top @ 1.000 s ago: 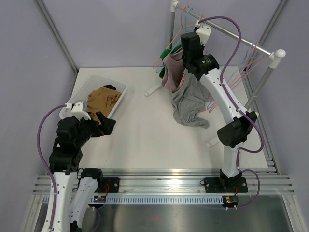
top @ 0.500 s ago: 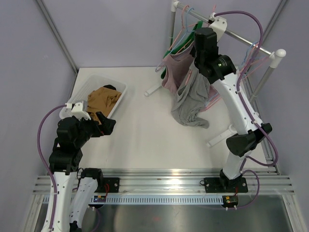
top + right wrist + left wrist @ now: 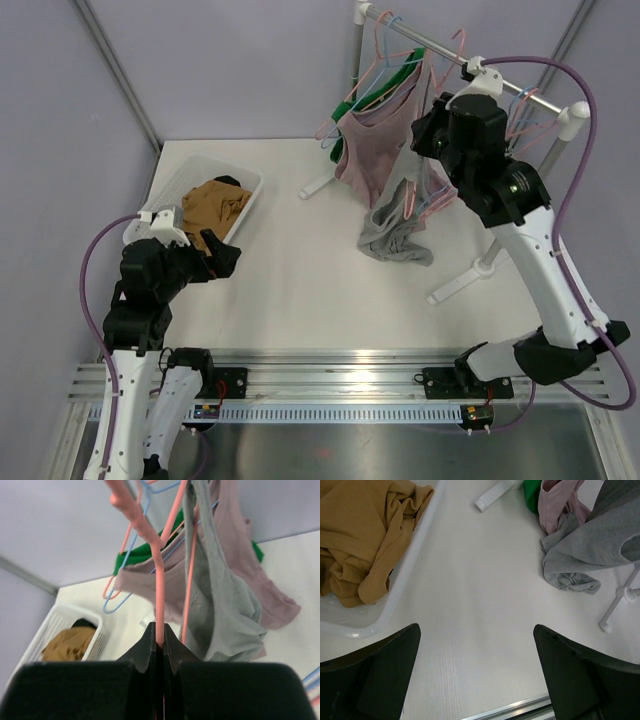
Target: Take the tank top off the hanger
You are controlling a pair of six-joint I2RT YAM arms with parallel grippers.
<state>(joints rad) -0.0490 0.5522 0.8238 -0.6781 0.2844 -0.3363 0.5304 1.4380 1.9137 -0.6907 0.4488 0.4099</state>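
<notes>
A grey tank top [image 3: 392, 225] hangs from a pink hanger [image 3: 159, 580], and its lower end lies bunched on the table. My right gripper [image 3: 160, 630] is shut on the hanger's pink wire, just below the clothes rail [image 3: 520, 90]. In the top view the right gripper [image 3: 428, 135] sits beside a pale pink tank top [image 3: 368, 145] that hangs on the same rail. The grey tank top [image 3: 590, 550] also shows in the left wrist view at the far right. My left gripper [image 3: 225, 260] hovers well above the table's left, open and empty.
A white basket [image 3: 245, 195] with a brown garment [image 3: 215, 205] stands at the back left, close to my left gripper. A green garment [image 3: 385, 85] and several empty hangers hang on the rail. The rack's white foot [image 3: 455, 285] stretches across the table's right side.
My right arm has swung right and upward with the hanger, lifting the grey tank top so less of it lies on the table. The left arm has stayed still.
</notes>
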